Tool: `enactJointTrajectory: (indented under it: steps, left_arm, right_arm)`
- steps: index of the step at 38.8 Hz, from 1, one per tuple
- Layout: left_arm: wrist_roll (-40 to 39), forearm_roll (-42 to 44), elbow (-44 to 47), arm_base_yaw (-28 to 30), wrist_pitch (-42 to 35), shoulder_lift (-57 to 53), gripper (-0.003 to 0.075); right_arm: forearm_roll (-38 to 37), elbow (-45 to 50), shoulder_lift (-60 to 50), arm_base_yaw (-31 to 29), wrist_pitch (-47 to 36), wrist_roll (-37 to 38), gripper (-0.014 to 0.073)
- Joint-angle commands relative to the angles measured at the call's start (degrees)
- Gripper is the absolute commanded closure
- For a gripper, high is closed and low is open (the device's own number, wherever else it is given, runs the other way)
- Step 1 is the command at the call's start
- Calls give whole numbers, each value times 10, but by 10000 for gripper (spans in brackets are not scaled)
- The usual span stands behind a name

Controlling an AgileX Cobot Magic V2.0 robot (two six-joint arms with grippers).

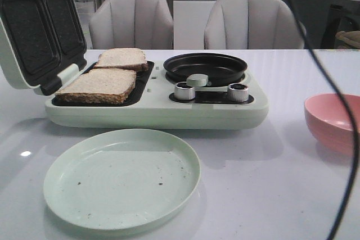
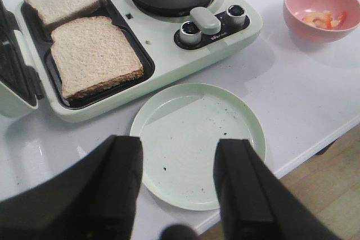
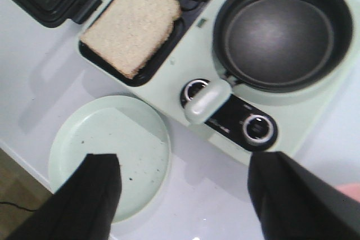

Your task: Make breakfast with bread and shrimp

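Two slices of bread (image 1: 99,85) (image 1: 123,58) lie side by side in the open sandwich tray of the pale green breakfast maker (image 1: 152,113); the same slices show as bread (image 2: 93,54) (image 3: 132,25) in both wrist views. Shrimp (image 2: 324,19) lie in the pink bowl (image 2: 320,10), whose inside is hidden in the front view. My left gripper (image 2: 180,181) hangs open above the plate (image 2: 199,139), holding nothing. My right gripper (image 3: 183,192) is open high over the table between plate and maker. Neither gripper appears in the front view.
The black round pan (image 1: 205,67) sits on the maker's right half, with two silver knobs (image 1: 184,90) (image 1: 238,92) in front. The maker's lid (image 1: 34,32) stands open at left. The pink bowl (image 1: 334,122) is at right. A black cable (image 1: 337,105) hangs across the right side.
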Motion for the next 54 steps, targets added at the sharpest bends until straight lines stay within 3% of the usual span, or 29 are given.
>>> enactJointTrajectory:
  steps: [1, 28, 37, 46, 54]
  left_arm:
    - [0, 4, -15, -4, -43, -3, 358]
    - [0, 4, -14, -4, -43, -3, 358]
    - [1, 8, -14, -4, -40, -3, 358]
    - [1, 55, -78, 1, 36, 58, 358]
    - [1, 73, -142, 91, 134, 150, 358]
  right_arm:
    - [-39, -3, -66, -1, -4, 25, 16]
    - [-84, 381, -423, -1, -104, 25, 16]
    - [-84, 399, -430, -1, -96, 25, 16]
    - [-84, 399, -430, -1, -96, 25, 16]
    - [-84, 399, -430, -1, -96, 25, 16]
